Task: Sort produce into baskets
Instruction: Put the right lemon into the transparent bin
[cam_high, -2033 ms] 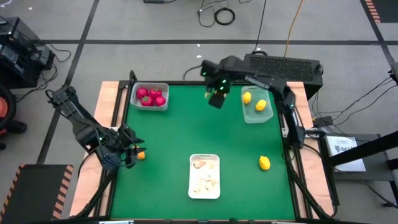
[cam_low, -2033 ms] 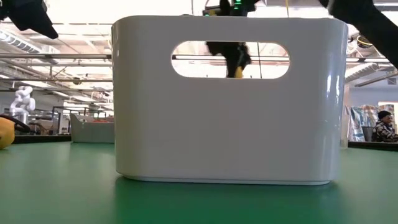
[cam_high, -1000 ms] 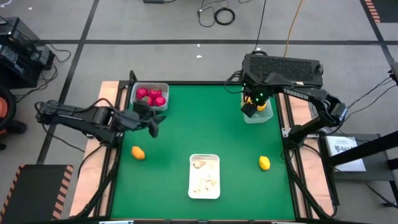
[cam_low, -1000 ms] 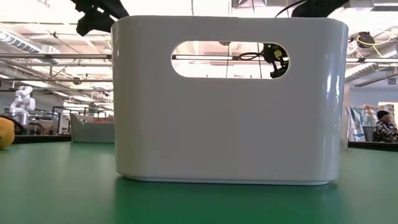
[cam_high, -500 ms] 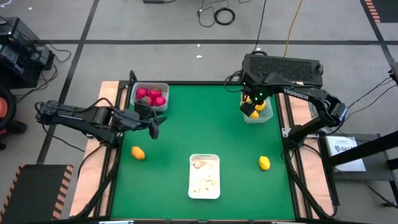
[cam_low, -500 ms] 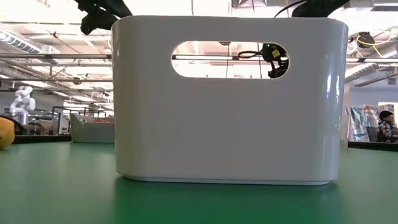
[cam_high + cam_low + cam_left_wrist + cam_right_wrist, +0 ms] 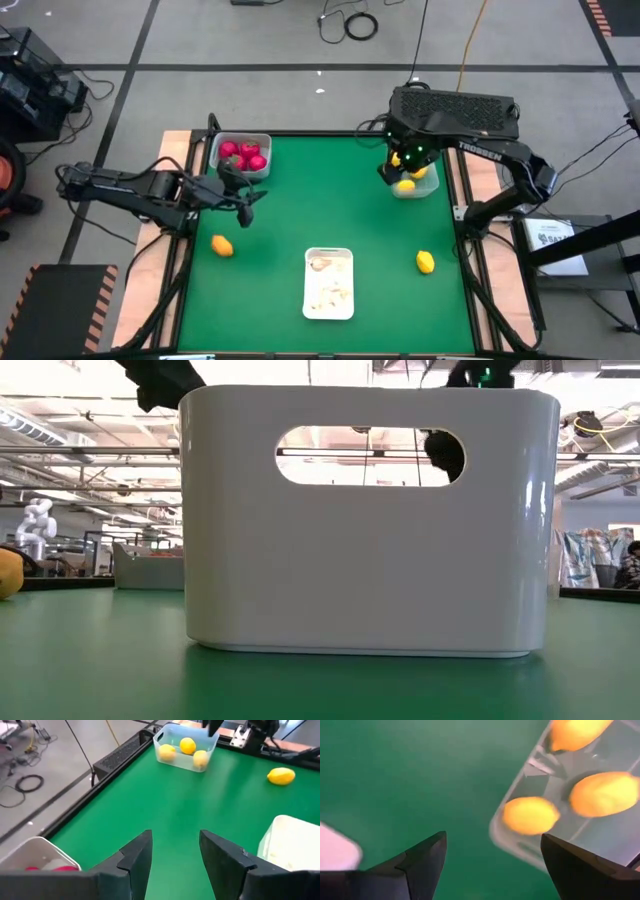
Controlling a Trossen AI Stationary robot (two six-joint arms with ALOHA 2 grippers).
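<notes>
My left gripper (image 7: 247, 202) is open and empty above the table, near the whitish tub (image 7: 262, 140) that holds several round red pieces (image 7: 243, 155). My right gripper (image 7: 388, 172) is open and empty at the left side of the pale green tub (image 7: 414, 192), which holds three yellow lemons (image 7: 531, 815). A third white tub (image 7: 329, 300) with garlic bulbs stands near the front middle. An orange piece (image 7: 222, 246) and a yellow lemon (image 7: 425, 262) lie on the green table.
In the low view the white tub (image 7: 370, 560) fills the middle and hides most of the table behind it. The orange piece (image 7: 8, 573) shows at that view's left edge. Bare green table lies between the three tubs. Wooden rails border the table's left and right sides.
My right gripper has hung over the pale green tub with a yellow lemon under it. It has gone a little toward the table's right edge, and the lemon now lies in the tub beside the other two.
</notes>
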